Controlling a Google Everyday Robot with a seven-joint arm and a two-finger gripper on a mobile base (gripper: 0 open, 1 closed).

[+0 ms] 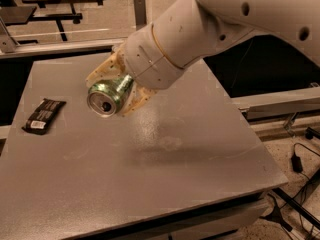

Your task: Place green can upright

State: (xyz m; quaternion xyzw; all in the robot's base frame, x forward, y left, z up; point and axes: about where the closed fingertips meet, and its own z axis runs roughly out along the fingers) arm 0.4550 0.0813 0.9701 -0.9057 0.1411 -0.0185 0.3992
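Shiny green aluminium soda can (111, 91): clamped on its side in the cream two-finger gripper (118, 88), hanging above the grey tabletop (200, 174), silver end outward. Grasp done. Apparently outstanding: turn upright, set down, release.

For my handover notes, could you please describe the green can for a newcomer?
Over the grey table, left of centre, the white arm ends in a tan gripper. The green can is held sideways in it, silver end facing the camera; its only neighbour is a flat dark packet.
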